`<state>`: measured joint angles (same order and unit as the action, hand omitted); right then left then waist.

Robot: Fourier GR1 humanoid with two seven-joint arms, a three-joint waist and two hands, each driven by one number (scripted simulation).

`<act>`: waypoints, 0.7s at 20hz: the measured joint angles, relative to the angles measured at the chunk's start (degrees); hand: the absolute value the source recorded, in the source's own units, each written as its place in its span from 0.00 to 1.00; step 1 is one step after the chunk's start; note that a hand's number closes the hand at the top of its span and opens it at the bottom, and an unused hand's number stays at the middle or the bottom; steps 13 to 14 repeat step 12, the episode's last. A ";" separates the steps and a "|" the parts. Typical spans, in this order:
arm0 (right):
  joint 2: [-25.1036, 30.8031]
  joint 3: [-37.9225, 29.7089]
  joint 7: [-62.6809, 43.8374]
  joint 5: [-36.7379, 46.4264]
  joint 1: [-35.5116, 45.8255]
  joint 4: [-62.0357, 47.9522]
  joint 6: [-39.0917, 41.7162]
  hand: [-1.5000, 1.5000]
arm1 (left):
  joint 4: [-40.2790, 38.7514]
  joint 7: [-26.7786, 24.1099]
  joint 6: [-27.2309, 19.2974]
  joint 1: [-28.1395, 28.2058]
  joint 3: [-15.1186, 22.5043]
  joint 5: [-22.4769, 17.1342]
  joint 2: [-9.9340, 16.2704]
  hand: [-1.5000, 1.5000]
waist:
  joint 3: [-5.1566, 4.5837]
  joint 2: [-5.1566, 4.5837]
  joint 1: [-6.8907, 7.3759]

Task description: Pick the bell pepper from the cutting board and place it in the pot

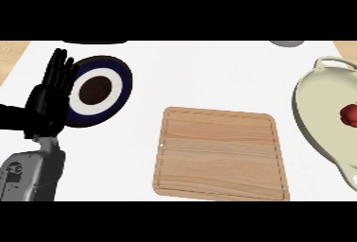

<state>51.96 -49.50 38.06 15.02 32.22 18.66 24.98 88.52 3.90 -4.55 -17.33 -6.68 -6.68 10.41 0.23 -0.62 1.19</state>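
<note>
A red bell pepper (349, 115) lies inside the cream pot (314, 118) at the right edge of the head view, partly cut off by that edge. The wooden cutting board (219, 153) sits in the middle of the white counter with nothing on it. My left hand (50, 94) rests open at the left, fingers straight and pointing up, beside the plate. My right hand does not show in this view.
A round plate (99, 90) with a dark blue rim, white ring and brown centre lies just right of my left hand. A dark object (94, 41) and a grey object (287, 43) peek in at the counter's far edge.
</note>
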 measured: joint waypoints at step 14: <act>7.78 -2.95 1.43 -3.25 -6.03 -5.39 2.12 0.00 | -0.05 -0.88 0.76 0.50 -0.30 -0.56 -0.12 0.50 | 0.34 -0.29 0.17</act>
